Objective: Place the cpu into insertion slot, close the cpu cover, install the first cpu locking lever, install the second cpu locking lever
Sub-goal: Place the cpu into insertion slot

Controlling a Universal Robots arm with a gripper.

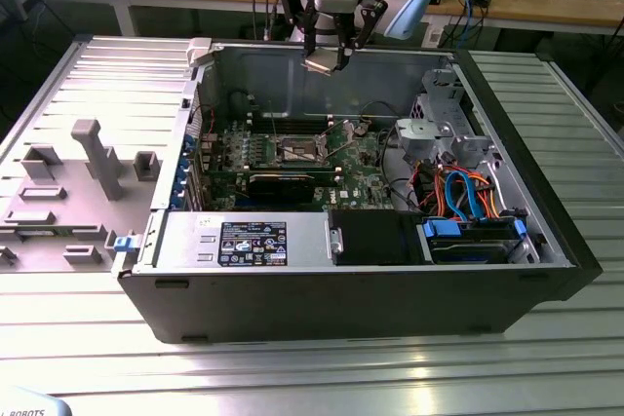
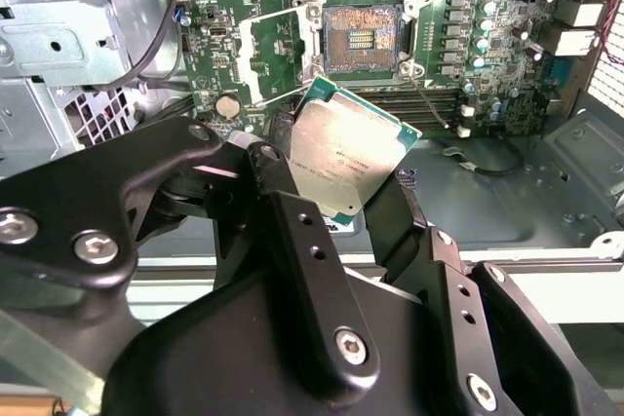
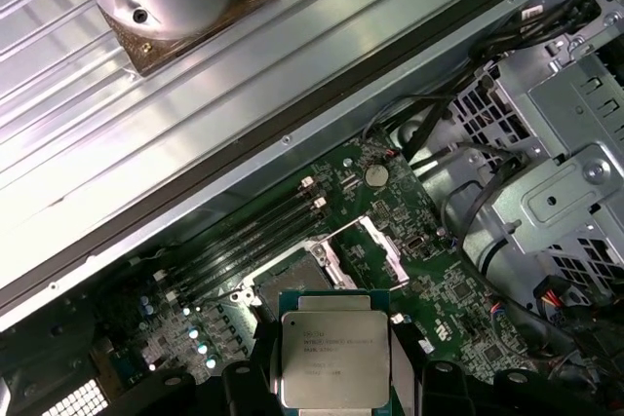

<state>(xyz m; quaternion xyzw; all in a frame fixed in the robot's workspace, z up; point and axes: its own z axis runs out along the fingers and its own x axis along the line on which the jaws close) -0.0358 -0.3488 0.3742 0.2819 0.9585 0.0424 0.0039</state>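
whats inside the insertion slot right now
The insertion slot holds no chip: its dark contact field lies bare in the second wrist view, uncovered. The cpu is clamped in the hand.

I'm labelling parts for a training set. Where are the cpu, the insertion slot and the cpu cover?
cpu (image 2: 346,148): second wrist view, middle of its metal top.
insertion slot (image 2: 363,38): second wrist view, its dark centre.
cpu cover (image 2: 276,15): second wrist view, one bar of its frame.
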